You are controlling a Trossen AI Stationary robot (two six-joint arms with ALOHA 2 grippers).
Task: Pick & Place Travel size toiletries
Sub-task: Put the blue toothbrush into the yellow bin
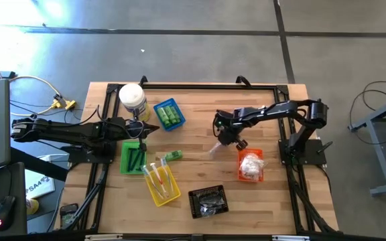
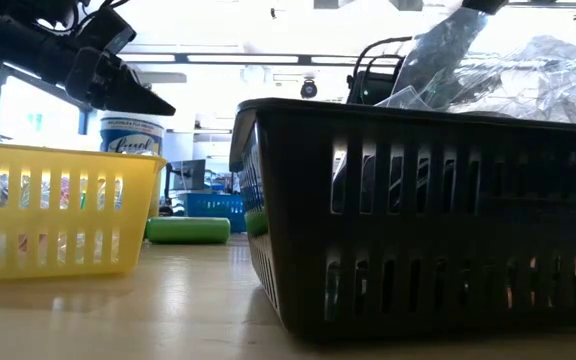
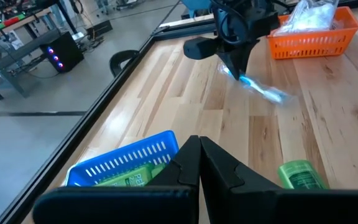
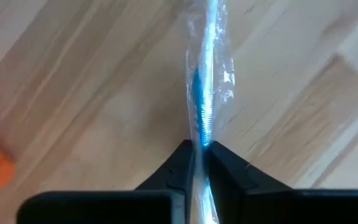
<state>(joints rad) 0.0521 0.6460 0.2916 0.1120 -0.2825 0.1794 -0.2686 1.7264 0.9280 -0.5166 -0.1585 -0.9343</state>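
Observation:
A thin clear-wrapped stick (image 3: 265, 89) with a blue core lies on the wood left of the orange basket (image 1: 250, 175), which holds white puffy packets. My right gripper (image 4: 199, 148) points steeply down at it and is shut on it. My left gripper (image 3: 199, 144) is shut and empty at the table's left, above the green basket (image 1: 134, 158). A loose green bottle (image 1: 173, 155) lies on its side on the table. The blue basket (image 1: 169, 114) holds more green bottles. My right gripper pinches the clear-wrapped stick between its two fingertips at one end (image 4: 202, 138), and the rest runs on away from the fingers. The fingers come from above, slanting down. In the left wrist view the stick's free end (image 3: 281, 96) lies low on the wood.
A yellow basket (image 1: 161, 183) with wrapped sticks and a black basket (image 1: 208, 201) with clear wrappers stand near the front edge. A big white jar (image 1: 133, 99) stands at the far left. Bare wood lies between the blue basket and the right arm.

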